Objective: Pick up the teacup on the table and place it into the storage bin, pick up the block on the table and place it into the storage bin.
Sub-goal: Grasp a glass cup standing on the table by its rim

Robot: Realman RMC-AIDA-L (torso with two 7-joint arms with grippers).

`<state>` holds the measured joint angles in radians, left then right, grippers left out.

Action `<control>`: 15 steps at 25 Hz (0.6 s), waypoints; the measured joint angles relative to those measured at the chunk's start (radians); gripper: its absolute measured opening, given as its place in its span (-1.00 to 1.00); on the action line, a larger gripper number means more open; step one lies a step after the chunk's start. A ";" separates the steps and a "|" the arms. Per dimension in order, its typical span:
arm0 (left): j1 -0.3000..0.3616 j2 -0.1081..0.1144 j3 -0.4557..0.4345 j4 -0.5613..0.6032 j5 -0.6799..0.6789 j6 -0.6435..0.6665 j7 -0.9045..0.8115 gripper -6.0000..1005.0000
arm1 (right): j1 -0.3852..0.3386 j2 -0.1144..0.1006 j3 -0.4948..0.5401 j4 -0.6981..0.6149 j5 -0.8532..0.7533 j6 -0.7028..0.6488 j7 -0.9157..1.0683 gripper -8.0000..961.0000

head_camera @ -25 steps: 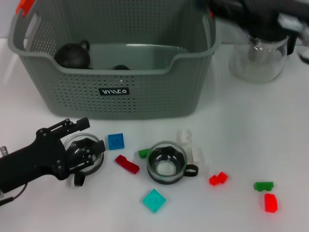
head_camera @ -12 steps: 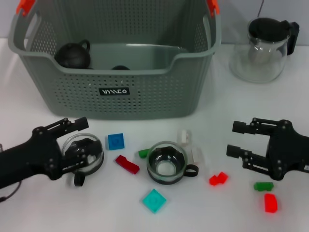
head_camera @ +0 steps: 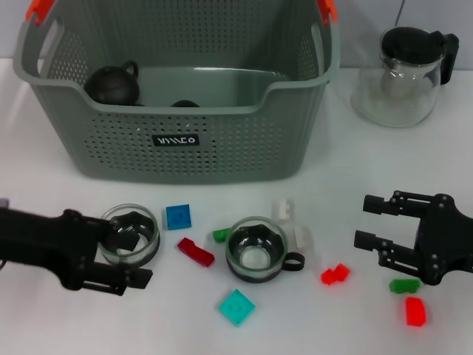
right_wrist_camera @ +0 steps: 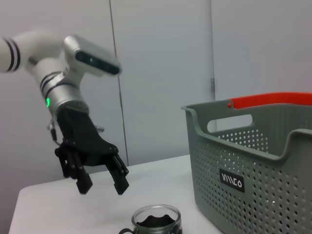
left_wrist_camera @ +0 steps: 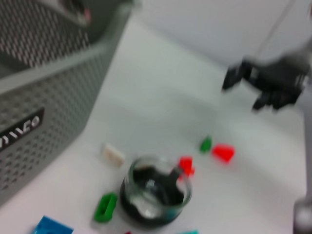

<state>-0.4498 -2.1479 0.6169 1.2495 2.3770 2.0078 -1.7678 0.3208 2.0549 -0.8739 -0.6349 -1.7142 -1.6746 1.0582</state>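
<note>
The storage bin [head_camera: 222, 140] is matt perforated grey-green plastic; both teacups [head_camera: 255, 249] and the jug [head_camera: 403, 78] are clear glossy glass; the table [head_camera: 347, 177] is smooth matt white

A wall of the grey-green storage bin [left_wrist_camera: 53, 92] fills one side of the left wrist view, perforated all over, with a black label [left_wrist_camera: 19, 132] bearing white letters low on it. On the white table [left_wrist_camera: 161, 107] nearby stands a glass teacup [left_wrist_camera: 155, 191] with a black holder. A green block [left_wrist_camera: 106, 207] lies just beside the cup, a white block [left_wrist_camera: 113, 154] sits between cup and bin, and a blue block [left_wrist_camera: 51, 227] shows at the frame's edge. Beyond the cup are a red block [left_wrist_camera: 185, 165] touching its rim in the picture, a smaller green piece [left_wrist_camera: 206, 144] and another red block [left_wrist_camera: 223, 152]. Farther off, blurred, the right gripper [left_wrist_camera: 246, 88] hangs above the table with its fingers spread apart.
</note>
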 joint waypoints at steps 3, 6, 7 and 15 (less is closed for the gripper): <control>-0.048 0.000 0.092 0.071 0.043 -0.003 -0.118 0.43 | 0.004 0.000 0.014 0.000 0.000 -0.005 0.002 0.15; -0.096 -0.004 0.168 0.135 0.106 -0.024 -0.275 0.43 | 0.006 0.000 0.023 0.001 0.001 -0.010 0.011 0.15; -0.109 -0.010 0.199 0.167 0.140 -0.044 -0.360 0.43 | 0.007 0.000 0.025 0.001 0.001 -0.011 0.017 0.15; -0.113 -0.021 0.494 0.244 0.260 -0.154 -0.623 0.43 | 0.010 -0.002 0.036 0.001 0.001 -0.014 0.030 0.13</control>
<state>-0.5626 -2.1688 1.1112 1.4933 2.6375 1.8543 -2.3906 0.3310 2.0526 -0.8381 -0.6334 -1.7134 -1.6881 1.0885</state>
